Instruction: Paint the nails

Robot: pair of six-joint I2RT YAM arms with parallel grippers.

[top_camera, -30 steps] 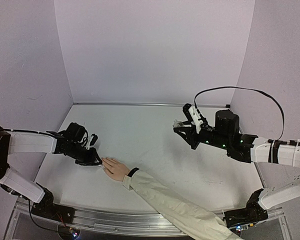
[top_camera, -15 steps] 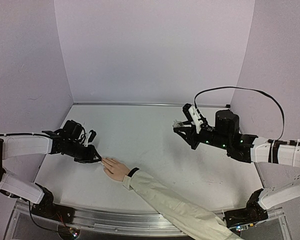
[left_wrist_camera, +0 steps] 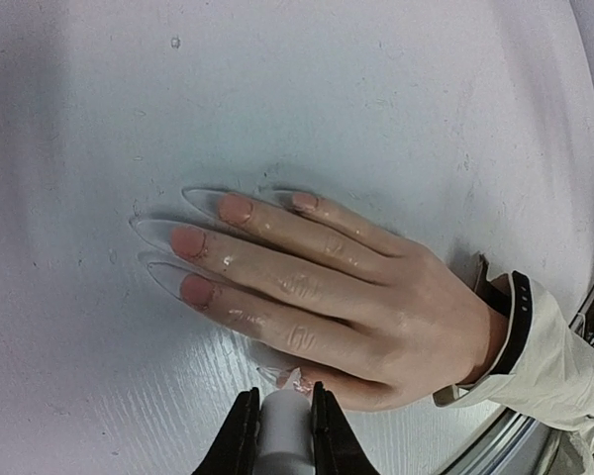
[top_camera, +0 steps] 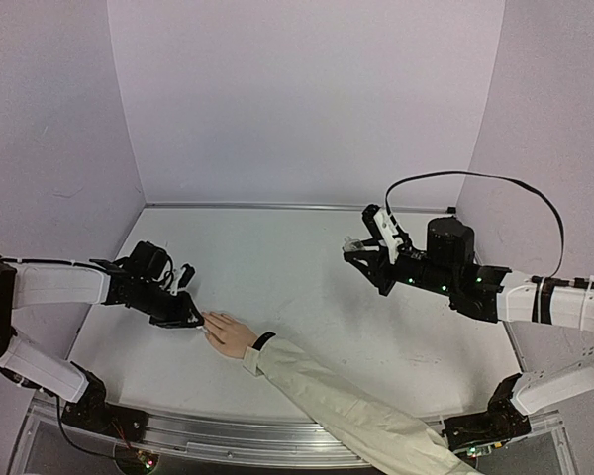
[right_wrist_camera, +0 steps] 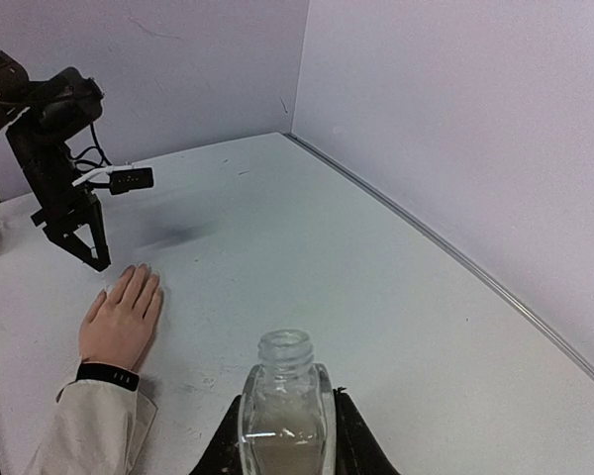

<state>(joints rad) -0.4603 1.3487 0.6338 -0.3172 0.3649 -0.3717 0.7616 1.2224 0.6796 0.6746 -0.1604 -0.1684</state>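
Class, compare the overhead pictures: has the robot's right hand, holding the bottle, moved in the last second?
No. The right hand sits in the same spot below the table's back edge, bottle held as before.

- Two claws: my left claw (left_wrist_camera: 282, 396) and right claw (right_wrist_camera: 285, 421).
- One hand (left_wrist_camera: 376, 317), flat just ahead of the left claw.
- Four nails (left_wrist_camera: 188, 240) I can count on it; a fifth I can't make out.
- One white handle (left_wrist_camera: 285, 435), pinched in the left claw.
- One open glass bottle (right_wrist_camera: 282, 366), pinched in the right claw.
- One black wristband (left_wrist_camera: 520, 317).
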